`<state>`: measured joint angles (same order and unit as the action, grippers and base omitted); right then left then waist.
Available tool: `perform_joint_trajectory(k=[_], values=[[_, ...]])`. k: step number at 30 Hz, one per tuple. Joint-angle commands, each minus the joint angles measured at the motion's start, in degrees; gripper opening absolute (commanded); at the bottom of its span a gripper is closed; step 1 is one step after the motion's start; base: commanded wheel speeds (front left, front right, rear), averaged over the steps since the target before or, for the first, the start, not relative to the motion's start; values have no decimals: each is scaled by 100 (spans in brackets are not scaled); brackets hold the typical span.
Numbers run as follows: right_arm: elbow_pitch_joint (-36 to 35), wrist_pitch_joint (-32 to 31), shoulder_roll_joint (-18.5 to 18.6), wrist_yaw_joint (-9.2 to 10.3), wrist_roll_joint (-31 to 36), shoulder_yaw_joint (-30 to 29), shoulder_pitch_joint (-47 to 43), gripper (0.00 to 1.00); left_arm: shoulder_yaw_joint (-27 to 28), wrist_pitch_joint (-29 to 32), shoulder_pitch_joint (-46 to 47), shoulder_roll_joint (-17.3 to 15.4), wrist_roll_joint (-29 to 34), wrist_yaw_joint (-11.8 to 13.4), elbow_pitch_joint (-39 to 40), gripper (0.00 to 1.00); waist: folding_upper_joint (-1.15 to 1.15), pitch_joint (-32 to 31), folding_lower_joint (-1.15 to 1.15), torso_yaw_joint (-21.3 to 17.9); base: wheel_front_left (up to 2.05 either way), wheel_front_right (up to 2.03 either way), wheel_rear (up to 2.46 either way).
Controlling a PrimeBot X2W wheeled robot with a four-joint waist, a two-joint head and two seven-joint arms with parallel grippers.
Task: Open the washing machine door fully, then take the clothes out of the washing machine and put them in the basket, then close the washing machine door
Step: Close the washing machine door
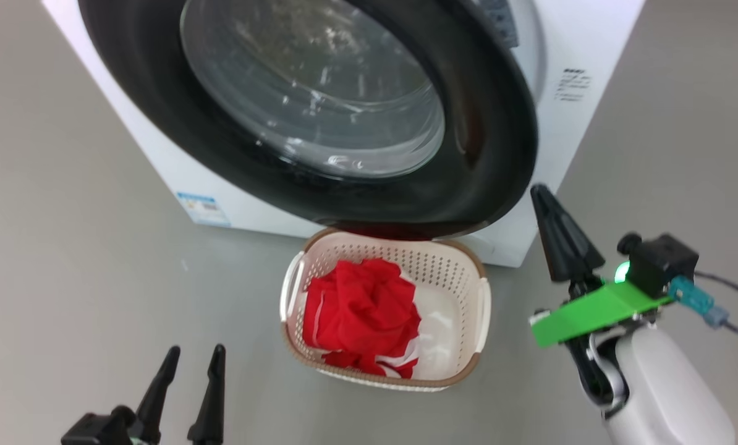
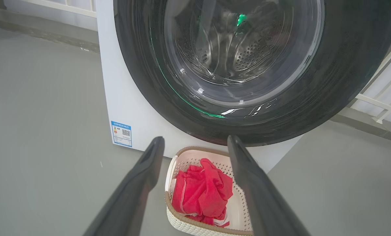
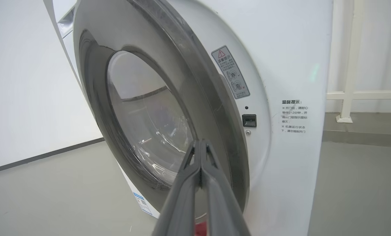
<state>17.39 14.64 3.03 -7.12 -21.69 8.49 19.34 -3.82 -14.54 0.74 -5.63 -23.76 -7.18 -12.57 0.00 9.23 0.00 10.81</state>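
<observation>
Right hand (image 1: 541, 194) level, tight together, beside the washing machine door (image 1: 499, 123); left hand (image 1: 196, 350) low, wide apart.

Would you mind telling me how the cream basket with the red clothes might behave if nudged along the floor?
The basket looks like thin perforated plastic, so it is probably light and apt to slide on the smooth floor. The clothes sit low inside, so tipping seems unlikely. Its walls may flex.

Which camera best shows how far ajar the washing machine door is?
Right wrist view: it sees the washing machine door edge-on, with the gap to the washing machine visible. Head and left wrist views face its rim and glass, so the gap is hard to judge.
</observation>
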Motion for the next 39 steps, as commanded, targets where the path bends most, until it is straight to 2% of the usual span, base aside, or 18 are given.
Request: perform_joint_trajectory(k=[1, 23, 33, 39], values=[[-58, 36, -14, -36, -51, 122, 290, 0, 157, -46, 232, -109, -74, -31, 96, 100, 0, 269, 0, 243, 0, 0, 0], [394, 36, -15, -36, 333, -666, 1876, 0, -331, -46, 976, -203, -346, -31, 129, 100, 0, 1273, 0, 720, 0, 0, 0], [525, 36, -15, -36, 545, -1169, 2504, 0, -430, -46, 1175, -207, -396, -31, 116, 100, 0, 1474, 0, 817, 0, 0, 0], [596, 36, -15, -36, 527, -975, 2507, 0, -409, -46, 1193, -233, -382, -31, 53, 100, 0, 1376, 0, 765, 0, 0, 0]])
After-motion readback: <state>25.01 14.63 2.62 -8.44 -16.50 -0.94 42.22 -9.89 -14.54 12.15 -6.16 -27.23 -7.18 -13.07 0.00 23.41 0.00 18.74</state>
